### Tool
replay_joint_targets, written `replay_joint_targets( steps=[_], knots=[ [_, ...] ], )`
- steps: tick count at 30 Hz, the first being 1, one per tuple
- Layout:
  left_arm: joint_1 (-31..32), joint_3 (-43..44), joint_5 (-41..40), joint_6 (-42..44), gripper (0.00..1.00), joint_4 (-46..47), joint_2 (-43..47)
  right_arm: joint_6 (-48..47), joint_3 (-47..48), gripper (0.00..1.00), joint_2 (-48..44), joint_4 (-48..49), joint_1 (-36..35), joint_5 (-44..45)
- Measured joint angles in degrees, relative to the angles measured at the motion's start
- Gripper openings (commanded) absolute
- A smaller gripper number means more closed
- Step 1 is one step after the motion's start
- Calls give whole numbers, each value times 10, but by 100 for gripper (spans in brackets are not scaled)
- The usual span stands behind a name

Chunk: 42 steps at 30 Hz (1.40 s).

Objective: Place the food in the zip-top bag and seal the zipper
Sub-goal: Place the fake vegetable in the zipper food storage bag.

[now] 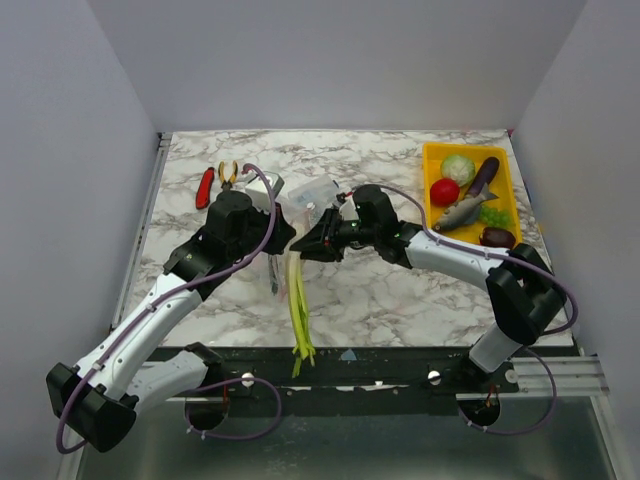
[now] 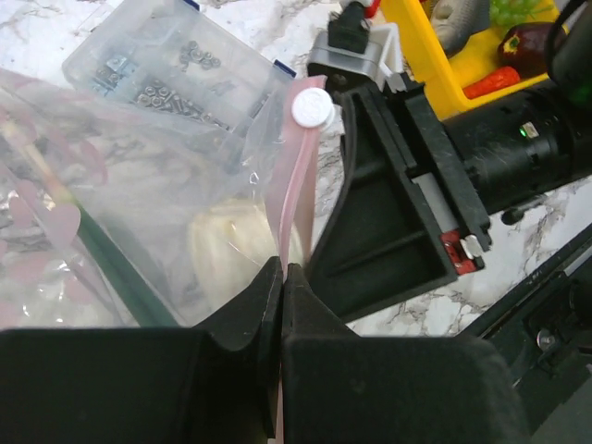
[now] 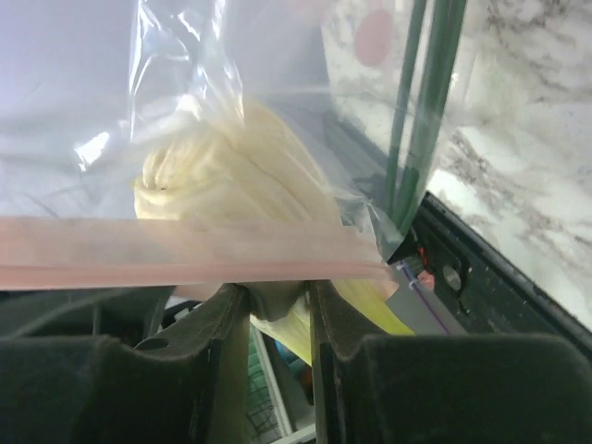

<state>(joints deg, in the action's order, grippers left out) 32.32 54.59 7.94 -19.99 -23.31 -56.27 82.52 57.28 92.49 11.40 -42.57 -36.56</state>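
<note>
Marble table, grey walls. Near edge: long green stalks trail over it, tops inside the zip-top bag held mid-table. Left gripper clamped on pink zipper. Right gripper holds the stalks at the bag's mouth, pale food inside. Clear box just behind. Far right: yellow tray with cabbage, red fruit, grapes. Far left: pliers.

— What's the surface?
— A white marbled table; grey veins all over.
— And lying on it?
— A yellow tray in the far right corner; pliers at the far left, with yellow handles; a clear box of small metal parts near the middle; long green stalks at the front, their ends over the edge.
</note>
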Motion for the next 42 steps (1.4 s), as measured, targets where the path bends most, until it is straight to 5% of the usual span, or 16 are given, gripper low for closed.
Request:
replay_joint_targets(
  steps=[5, 9, 32, 37, 42],
  knots=[
    [4, 0, 2, -1, 0, 2, 0, -48, 57, 34, 22, -56, 2, 27],
    [4, 0, 2, -4, 0, 6, -3, -80, 71, 48, 23, -79, 6, 60],
    [8, 13, 2, -76, 0, -34, -155, -318, 47, 81, 23, -215, -9, 186],
    [8, 13, 2, -79, 0, -41, -157, -365, 12, 81, -42, -236, -68, 258],
    [8, 13, 2, -80, 0, -43, -158, -391, -71, 80, -107, -191, -221, 400]
  ],
)
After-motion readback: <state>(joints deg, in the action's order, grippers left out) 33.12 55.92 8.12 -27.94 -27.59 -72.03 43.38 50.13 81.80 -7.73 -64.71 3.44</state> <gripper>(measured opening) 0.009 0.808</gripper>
